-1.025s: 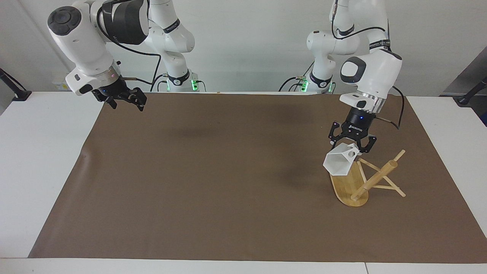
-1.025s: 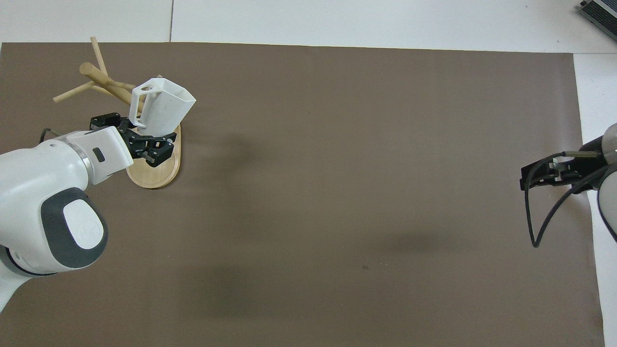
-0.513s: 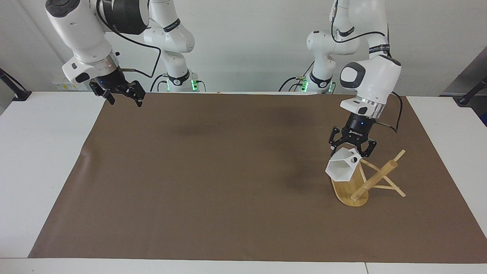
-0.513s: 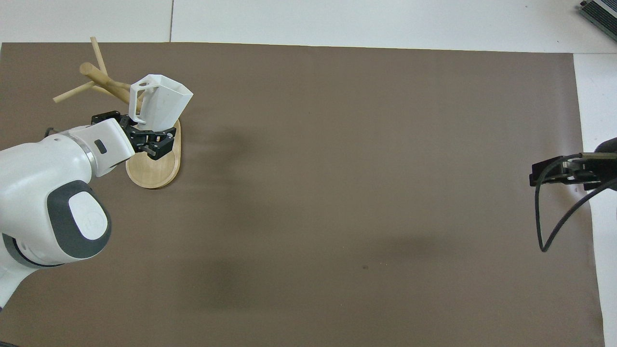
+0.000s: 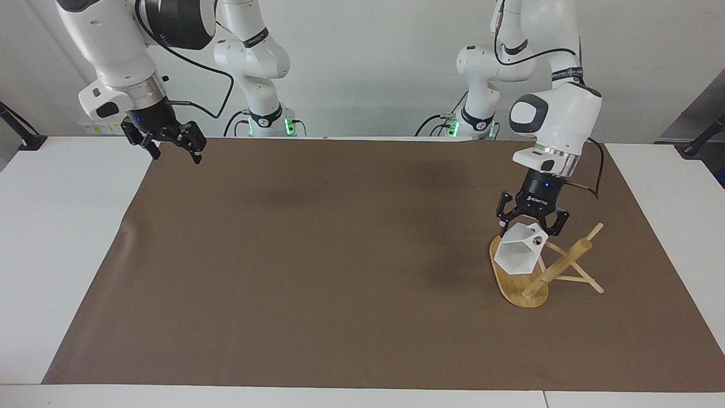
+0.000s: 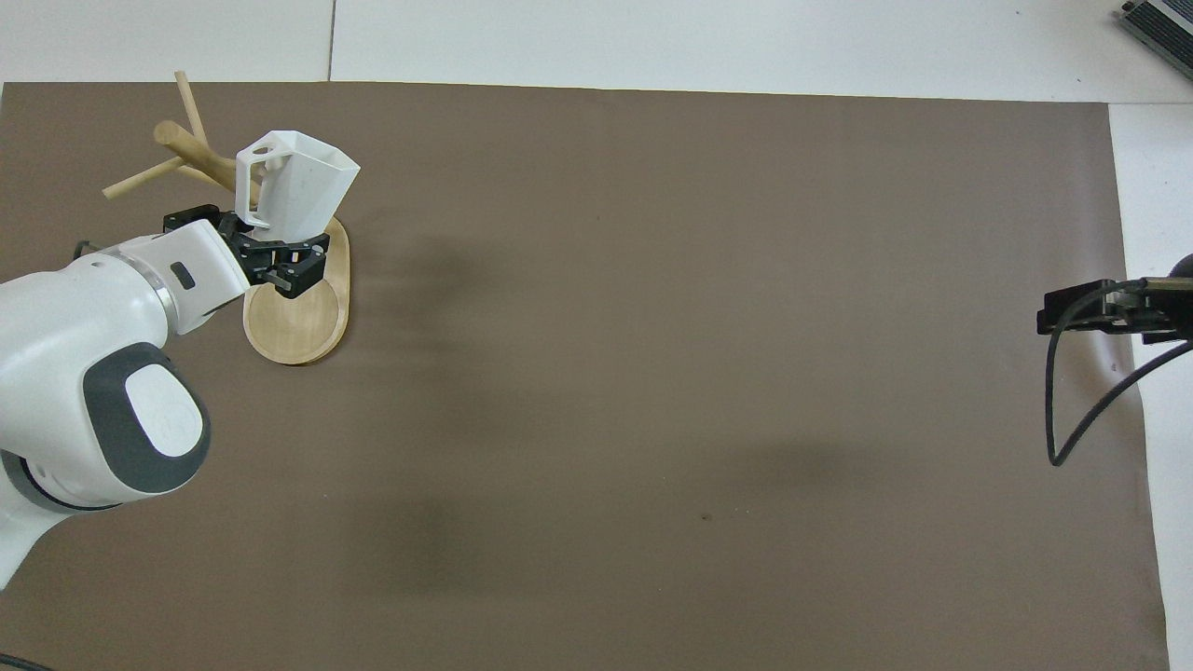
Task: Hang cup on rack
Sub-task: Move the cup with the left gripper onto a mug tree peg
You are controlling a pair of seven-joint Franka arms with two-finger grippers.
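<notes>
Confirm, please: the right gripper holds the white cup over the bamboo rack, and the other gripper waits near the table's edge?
Not quite. The left gripper holds the cup over the rack, as the facing view shows. The right gripper is the one waiting near the table's edge.

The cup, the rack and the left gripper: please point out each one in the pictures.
cup [image 5: 516, 256], facing view, on its faceted white wall.
rack [image 5: 512, 288], facing view, on the bare oval base.
left gripper [image 5: 533, 225], facing view, between its fingertips, shut on the cup.
</notes>
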